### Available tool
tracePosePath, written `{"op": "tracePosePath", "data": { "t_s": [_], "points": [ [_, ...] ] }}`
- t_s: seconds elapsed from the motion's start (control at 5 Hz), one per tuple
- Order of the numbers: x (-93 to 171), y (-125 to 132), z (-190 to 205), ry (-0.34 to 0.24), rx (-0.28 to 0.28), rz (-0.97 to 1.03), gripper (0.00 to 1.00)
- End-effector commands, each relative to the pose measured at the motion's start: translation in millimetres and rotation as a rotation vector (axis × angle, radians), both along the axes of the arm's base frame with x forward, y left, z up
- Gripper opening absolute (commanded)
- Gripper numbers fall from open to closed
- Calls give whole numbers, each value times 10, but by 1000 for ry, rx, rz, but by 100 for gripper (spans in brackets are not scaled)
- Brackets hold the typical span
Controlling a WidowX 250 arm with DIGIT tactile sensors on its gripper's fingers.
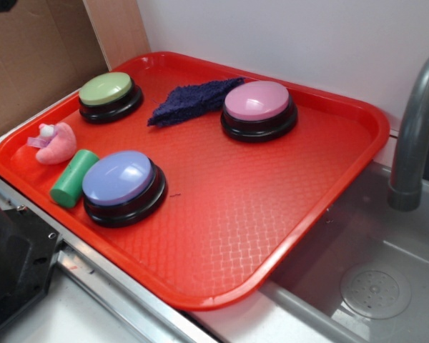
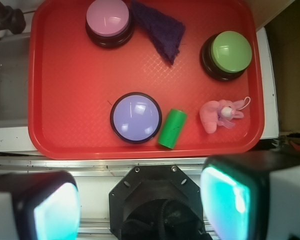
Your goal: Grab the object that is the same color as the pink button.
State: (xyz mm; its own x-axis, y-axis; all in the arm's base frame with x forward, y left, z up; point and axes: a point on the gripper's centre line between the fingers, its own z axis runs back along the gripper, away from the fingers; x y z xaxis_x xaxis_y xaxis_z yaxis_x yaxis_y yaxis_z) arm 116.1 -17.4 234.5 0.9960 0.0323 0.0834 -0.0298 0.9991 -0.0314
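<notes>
The small pink plush toy (image 1: 56, 143) with a white knob lies at the left edge of the red tray (image 1: 272, 236); in the wrist view the toy (image 2: 217, 115) lies near the tray's (image 2: 70, 85) lower right corner. The pink button (image 1: 257, 101) stands at the back of the tray, and at top left in the wrist view (image 2: 108, 17). My gripper (image 2: 140, 205) is open and empty, high above the robot base, off the tray's near edge. Its pads (image 2: 225, 197) glow teal. The gripper is out of the exterior view.
A green cylinder (image 1: 74, 179) lies between the toy and a lilac-blue button (image 1: 121, 182). A green-topped button (image 1: 109, 91) and a dark purple cloth (image 1: 189, 100) are at the back. A grey sink (image 1: 372, 286) with a faucet (image 1: 415, 136) is to the right. Cardboard (image 1: 36, 50) stands behind.
</notes>
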Motion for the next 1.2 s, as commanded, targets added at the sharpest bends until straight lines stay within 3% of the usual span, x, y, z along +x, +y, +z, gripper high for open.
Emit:
{"op": "tracePosePath", "data": {
  "t_s": [0.0,0.2,0.6,0.8,1.0],
  "points": [
    [0,0,0,0,0,0,100],
    [53,144,-44,-16,-50,78,100],
    [172,520,-252,-76,-92,417,100],
    [275,798,-528,-62,-111,641,100],
    [299,1036,-810,-50,-84,808,100]
  ]
}}
